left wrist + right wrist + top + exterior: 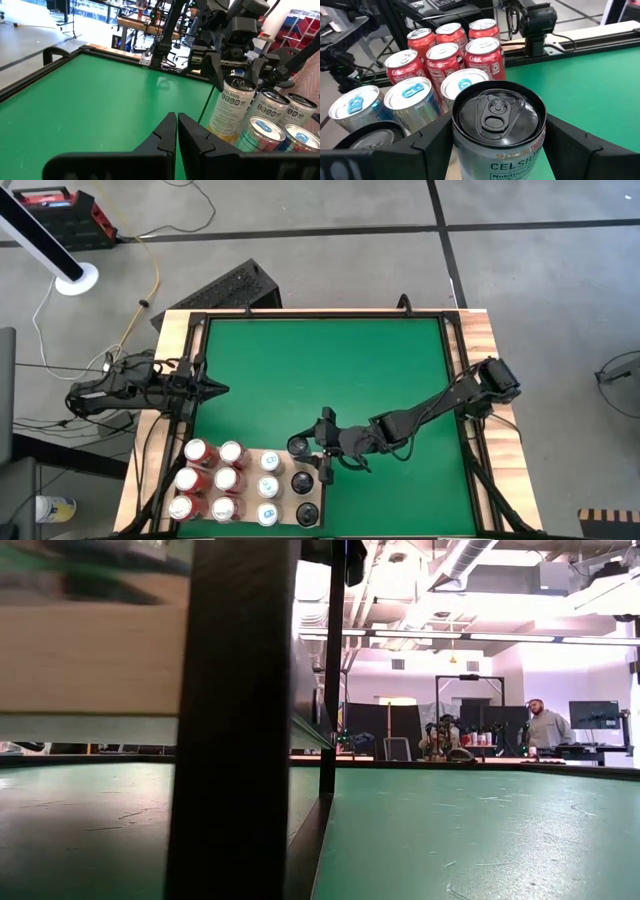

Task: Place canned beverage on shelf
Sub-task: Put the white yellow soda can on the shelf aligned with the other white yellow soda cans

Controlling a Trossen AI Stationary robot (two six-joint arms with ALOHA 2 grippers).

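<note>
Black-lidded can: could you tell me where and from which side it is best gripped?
Take the can on its round wall below the rim, from the open mat side, squeezing across its width: it stands upright and other cans crowd its far side. The right gripper flanks it that way.

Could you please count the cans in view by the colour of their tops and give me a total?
red cans: 6
blue-tab cans: 3
black-top cans: 3, one of them between the fingers of the right claw
Total: 12
</note>
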